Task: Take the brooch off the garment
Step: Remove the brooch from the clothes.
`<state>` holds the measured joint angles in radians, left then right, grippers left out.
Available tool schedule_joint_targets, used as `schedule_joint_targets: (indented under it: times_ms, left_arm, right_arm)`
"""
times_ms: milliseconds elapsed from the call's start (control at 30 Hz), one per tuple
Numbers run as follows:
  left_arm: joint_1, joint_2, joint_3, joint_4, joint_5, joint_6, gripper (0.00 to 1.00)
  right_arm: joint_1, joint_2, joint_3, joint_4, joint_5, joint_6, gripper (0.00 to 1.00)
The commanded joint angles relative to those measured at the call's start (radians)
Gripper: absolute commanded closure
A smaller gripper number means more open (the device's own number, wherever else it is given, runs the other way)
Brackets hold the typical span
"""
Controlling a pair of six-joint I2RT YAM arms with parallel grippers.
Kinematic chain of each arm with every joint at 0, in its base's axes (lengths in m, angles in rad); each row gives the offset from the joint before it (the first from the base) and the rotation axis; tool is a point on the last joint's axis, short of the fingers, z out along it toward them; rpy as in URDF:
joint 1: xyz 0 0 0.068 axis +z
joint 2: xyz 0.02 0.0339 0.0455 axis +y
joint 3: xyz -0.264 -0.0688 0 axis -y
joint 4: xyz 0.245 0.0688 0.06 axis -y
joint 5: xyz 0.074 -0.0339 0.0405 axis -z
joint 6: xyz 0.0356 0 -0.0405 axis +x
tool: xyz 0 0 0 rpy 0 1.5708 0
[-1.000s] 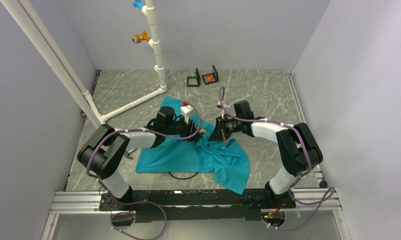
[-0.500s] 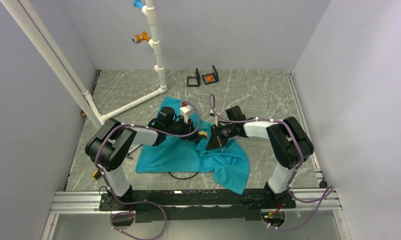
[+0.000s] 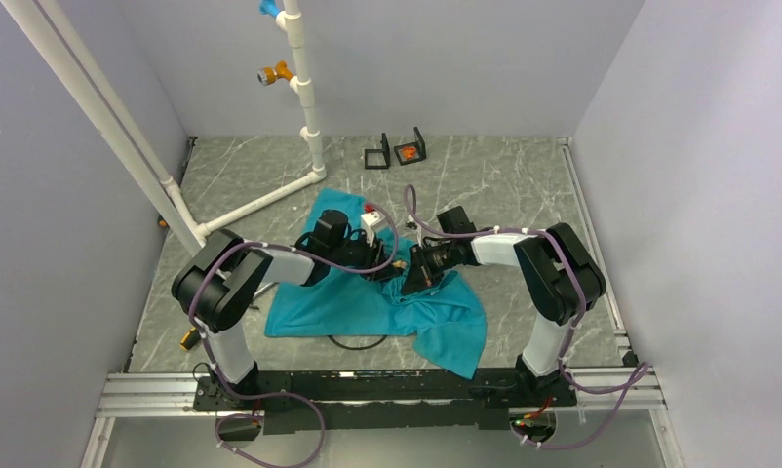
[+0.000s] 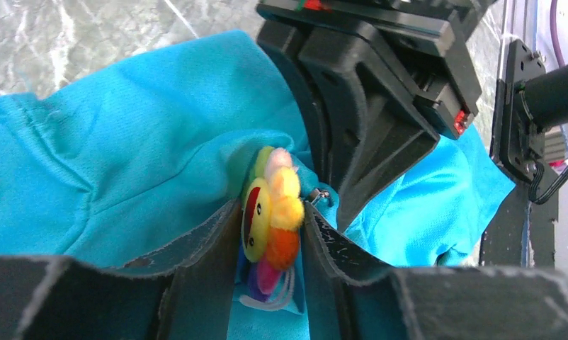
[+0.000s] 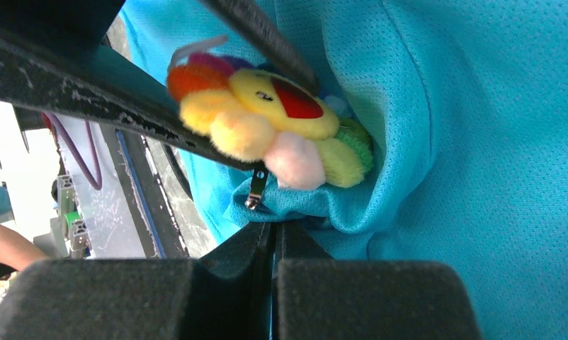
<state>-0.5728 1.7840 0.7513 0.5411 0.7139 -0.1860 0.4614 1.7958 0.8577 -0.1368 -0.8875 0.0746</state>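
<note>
Pinching the fuzzy flower-shaped brooch [image 5: 267, 117], left gripper [image 4: 272, 216] meets right gripper [image 5: 274, 237], closed on mesh garment [image 5: 479, 142].

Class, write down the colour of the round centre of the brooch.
Yellow, with a red patch. The brooch shows best in the right wrist view.

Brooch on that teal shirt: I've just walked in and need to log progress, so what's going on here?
The left gripper has its jaws closed on the flower-shaped brooch, which is pinned to the teal T-shirt. The right gripper is shut, with its tips at a fold of cloth right beside the brooch's metal clasp. Whether it actually pinches the cloth is unclear. The brooch is not yet off.
</note>
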Motion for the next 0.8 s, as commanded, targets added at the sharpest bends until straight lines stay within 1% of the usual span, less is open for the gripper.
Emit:
schedule_joint_targets:
  times_ms: [0,67,133,267,367,600,667,767]
  left_arm:
    - [-0.010,-0.024,0.018,0.017,0.054,0.103,0.62]
    - [-0.010,-0.015,0.023,-0.001,0.075,0.130,0.66]
    - [-0.010,-0.006,0.025,-0.003,0.102,0.151,0.67]
    - [-0.011,0.009,0.029,-0.001,0.120,0.173,0.59]
    - [-0.014,0.014,0.036,-0.003,0.118,0.214,0.56]
    - [-0.028,0.021,0.031,-0.015,0.102,0.249,0.52]
    - [-0.029,0.023,0.031,-0.015,0.091,0.251,0.55]
    - [-0.028,0.025,0.023,0.032,0.069,0.215,0.69]
  right_arm:
    - [-0.006,-0.017,0.027,-0.021,0.018,-0.005,1.00]
    - [-0.016,-0.018,0.030,-0.020,0.015,0.001,1.00]
    - [-0.027,-0.019,0.033,-0.017,0.012,0.008,1.00]
    - [-0.030,-0.017,0.037,-0.014,0.006,0.012,1.00]
    - [-0.032,-0.010,0.041,-0.019,0.001,0.017,1.00]
    - [-0.047,-0.002,0.040,-0.012,-0.016,0.029,1.00]
    - [-0.047,-0.004,0.038,-0.011,-0.018,0.026,1.00]
    - [-0.047,-0.009,0.030,-0.012,-0.009,0.016,1.00]
